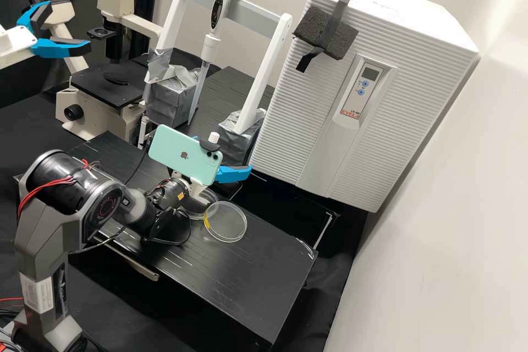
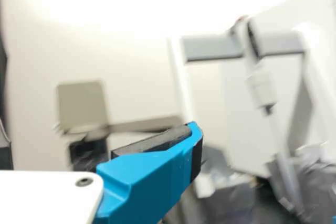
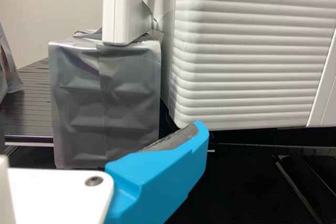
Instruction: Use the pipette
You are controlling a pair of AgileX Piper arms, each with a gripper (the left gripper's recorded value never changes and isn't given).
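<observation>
The pipette (image 1: pixel 210 38) hung upright on its stand (image 1: pixel 264 74), upper centre of the frame. It was to the right of my left gripper (image 1: pixel 66 26), which was spread wide and empty. For the right gripper (image 1: pixel 234 173), I could not tell.

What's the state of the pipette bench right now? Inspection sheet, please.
Surface: black bench, ribbed slab on top.
Job's things: pipette hangs tip down in the white stand; petri dish lies on the slab.
Clutter: foam block strapped on the white appliance.
Grippers: left pincer open, raised by the microscope; right pincer low, near the stand's taped block, mint phone on its wrist.
Cables: red wires at the right arm's joint; black cable by its wrist.
Surroundings: pale wall, dark backdrop.
</observation>
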